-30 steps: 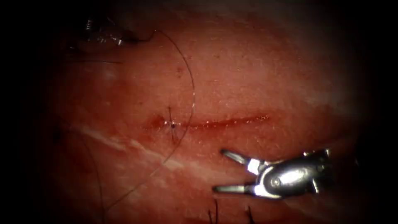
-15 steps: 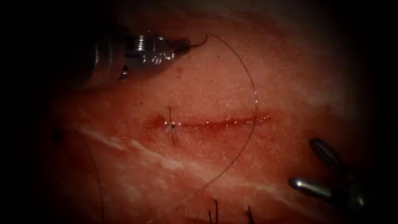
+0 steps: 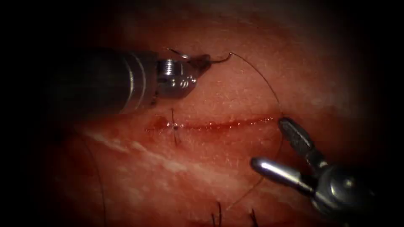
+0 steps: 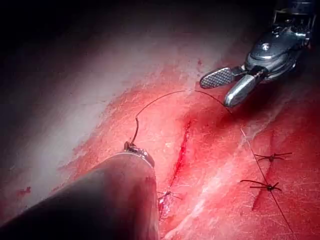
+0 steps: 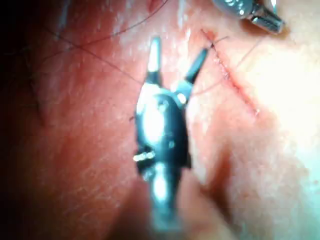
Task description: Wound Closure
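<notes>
Right tool, nearest, spreads its jaws empty around the thread by the cut's right end. Beyond the cut, the left tool clamps the curved needle above the tissue.

Dark surround (bright central light)

Dark shafts, silvery ribbed-jawed claws

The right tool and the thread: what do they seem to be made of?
Right tool: likely polished metal, silvery with bright glints; its jaws stand open and hold nothing. Thread: thin, dark, probably a synthetic strand, curving smoothly from the left tool.
</notes>
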Robot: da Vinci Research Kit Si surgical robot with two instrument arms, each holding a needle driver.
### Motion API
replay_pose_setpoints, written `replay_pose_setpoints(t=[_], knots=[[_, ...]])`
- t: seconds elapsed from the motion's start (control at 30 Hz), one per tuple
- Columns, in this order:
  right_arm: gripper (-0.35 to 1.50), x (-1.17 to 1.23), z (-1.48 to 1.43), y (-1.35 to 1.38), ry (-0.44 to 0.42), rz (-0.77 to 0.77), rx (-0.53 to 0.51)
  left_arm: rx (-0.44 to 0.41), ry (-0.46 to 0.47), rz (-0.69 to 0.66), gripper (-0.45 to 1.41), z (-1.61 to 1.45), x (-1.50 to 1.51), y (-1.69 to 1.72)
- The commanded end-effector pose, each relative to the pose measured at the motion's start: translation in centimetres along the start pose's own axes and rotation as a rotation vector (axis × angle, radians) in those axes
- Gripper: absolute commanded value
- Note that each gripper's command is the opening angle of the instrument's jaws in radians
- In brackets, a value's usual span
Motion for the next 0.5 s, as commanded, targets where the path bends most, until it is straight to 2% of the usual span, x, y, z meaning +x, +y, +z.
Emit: replay_pose_setpoints(t=[0.03, 0.3, 0.5], knots=[[0.98, -0.21, 0.14, -0.01, -0.015, 0.012, 0.008, -0.009, 0.009, -0.001, -0.45, 0.03, 0.03, 0.08], [0.95, -0.67, 0.4, 0.25, -0.069, 0.049, 0.008, -0.011, 0.025, -0.008, -0.45, -0.09, 0.12, 0.11], [0.74, -0.88, 0.49, 0.4, -0.078, 0.107, -0.009, -0.006, 0.043, -0.016, -0.45, -0.17, 0.18, 0.13]])
